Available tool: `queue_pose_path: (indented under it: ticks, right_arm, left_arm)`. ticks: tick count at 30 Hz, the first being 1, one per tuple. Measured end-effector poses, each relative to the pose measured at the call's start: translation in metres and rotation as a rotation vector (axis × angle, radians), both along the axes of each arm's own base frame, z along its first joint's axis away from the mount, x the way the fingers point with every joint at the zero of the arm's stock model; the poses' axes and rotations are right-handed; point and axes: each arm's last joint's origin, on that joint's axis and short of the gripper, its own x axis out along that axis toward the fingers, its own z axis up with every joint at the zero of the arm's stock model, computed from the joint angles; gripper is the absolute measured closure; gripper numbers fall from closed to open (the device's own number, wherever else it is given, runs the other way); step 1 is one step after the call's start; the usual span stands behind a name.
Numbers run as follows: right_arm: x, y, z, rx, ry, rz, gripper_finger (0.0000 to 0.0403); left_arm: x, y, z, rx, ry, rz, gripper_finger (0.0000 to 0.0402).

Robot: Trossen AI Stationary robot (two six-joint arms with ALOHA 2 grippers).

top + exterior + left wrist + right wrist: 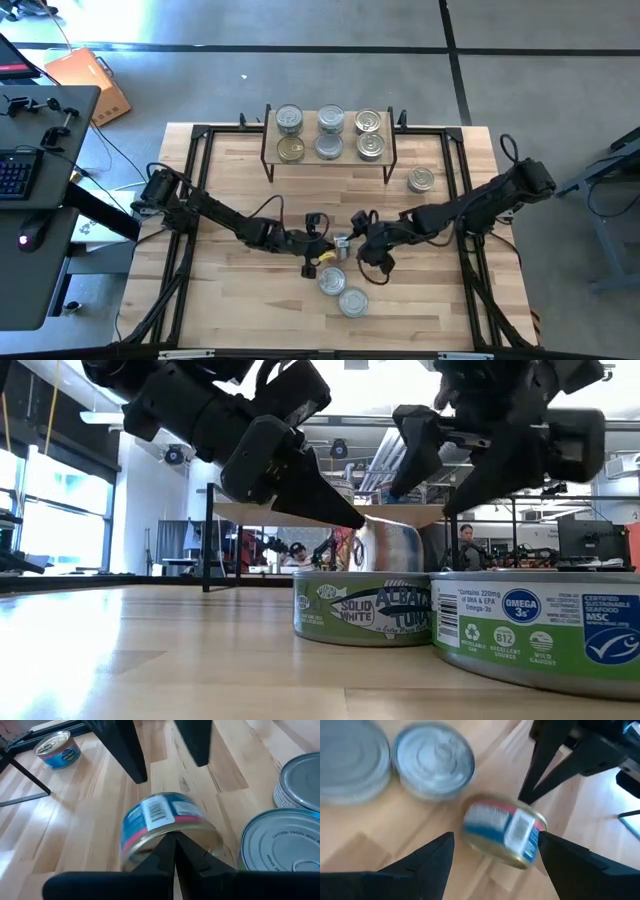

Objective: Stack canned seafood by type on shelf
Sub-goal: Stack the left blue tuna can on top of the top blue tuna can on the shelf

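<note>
A blue-and-pink can (167,822) was held on its side above the surface (230,300) by the left gripper, mid-table and in front of the shelf (328,135), with its axis running roughly along the line between the 2 arms. It was between the right gripper (495,855), whose fingers (427,855) stood released and spread to either side of it, and the left gripper (172,855), whose fingers were clenched on the can's rim. The left arm already held the can by its rim; the right one was coming to take it, its fingers set to close across the can's curved side.

2 green-labelled cans (365,605) stood upright just beside it. A lone can (421,180) sat on the surface right of the shelf. The shelf carried 6 cans (330,121) in 2 rows of 3.
</note>
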Motion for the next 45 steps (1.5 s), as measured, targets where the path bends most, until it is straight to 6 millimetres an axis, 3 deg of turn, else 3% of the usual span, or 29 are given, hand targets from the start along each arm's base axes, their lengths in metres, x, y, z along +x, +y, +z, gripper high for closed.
queue_pose_path:
  ticks: [5,12,18,22,27,36,41,45]
  right_arm:
    - [0.006,-0.01,0.003,0.152,-0.019,-0.043,0.0121]
    - [0.01,-0.028,0.003,0.233,-0.008,-0.141,0.0121]
    - [0.007,-0.03,0.01,0.297,-0.025,-0.297,0.0121]
    - [0.001,-0.025,0.015,0.358,-0.013,-0.351,0.0121]
    - [-0.003,-0.011,0.016,0.419,0.007,-0.364,0.0121]
    - [-0.008,0.01,0.016,0.444,0.024,-0.316,0.0121]
    - [-0.01,0.011,0.013,0.439,0.037,-0.371,0.0121]
    - [-0.019,0.004,0.004,0.322,0.091,-0.51,0.0121]
  left_arm:
    - [0.002,0.0,0.003,-0.015,-0.036,0.009,0.0401]
    - [0.002,0.002,0.005,0.034,-0.072,0.102,0.0401]
    - [0.003,0.0,0.005,0.026,-0.06,0.026,0.0395]
    - [0.003,-0.001,0.007,0.11,-0.068,-0.038,0.0354]
    - [0.005,0.003,0.005,0.219,-0.06,-0.053,0.0274]
    - [0.015,0.03,-0.02,0.097,-0.012,-0.006,0.0154]
    - [0.017,0.042,-0.022,0.007,-0.003,0.024,0.0128]
    - [0.018,0.047,-0.023,-0.02,0.002,-0.001,0.0129]
